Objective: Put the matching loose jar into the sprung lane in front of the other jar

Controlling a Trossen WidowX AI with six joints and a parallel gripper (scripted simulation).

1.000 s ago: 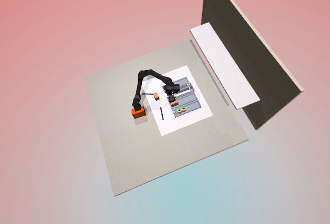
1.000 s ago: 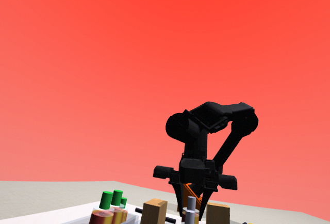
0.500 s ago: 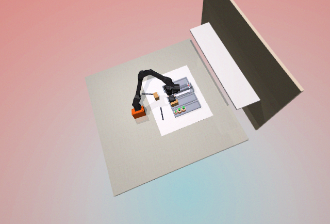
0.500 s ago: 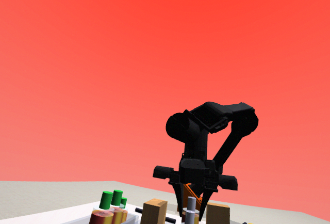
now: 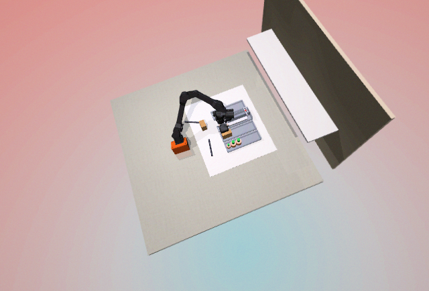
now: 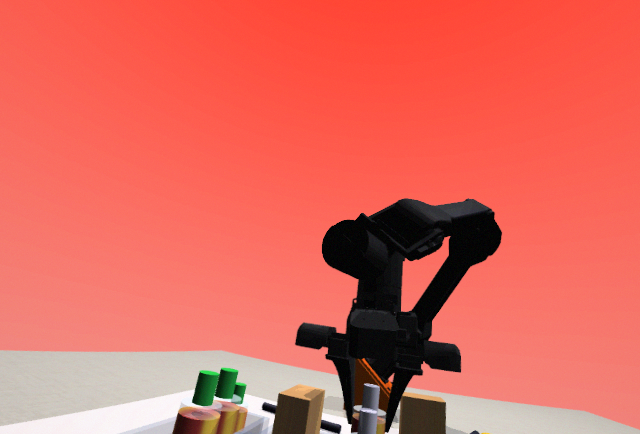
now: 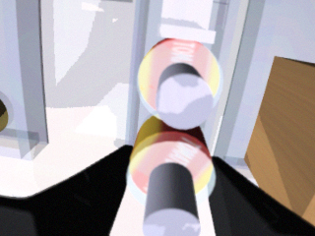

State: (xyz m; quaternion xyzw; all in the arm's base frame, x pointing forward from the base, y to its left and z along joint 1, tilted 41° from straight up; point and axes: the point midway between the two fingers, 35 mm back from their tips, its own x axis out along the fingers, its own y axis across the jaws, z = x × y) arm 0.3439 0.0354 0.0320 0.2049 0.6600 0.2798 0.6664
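Observation:
My gripper [image 6: 369, 425] [image 7: 170, 158] is shut on a jar with a red and yellow body and a grey cap, upright in the wrist view. The matching jar [image 7: 148, 79] stands in the sprung lane directly beyond the held jar [image 7: 169, 147]. The two overlap in the wrist view; whether they touch is unclear. The white pusher plate [image 7: 187, 33] is behind the lane jar, between the lane walls [image 7: 235, 93]. In the exterior view the lane jar's cap [image 6: 367, 421] is in front of the held jar's cap [image 6: 370, 394]. The front stop and the held jar's base are hidden.
A wooden block [image 5: 226, 133] [image 7: 285, 133] stands right of the lane in the wrist view; another block [image 5: 202, 125] is nearer the base. Green-capped jars [image 5: 233, 143] [image 6: 206, 388] stand in another lane. Black rods [image 5: 210, 147] lie on the white mat [image 5: 214, 166]. A shelf [image 5: 291, 83] is beyond.

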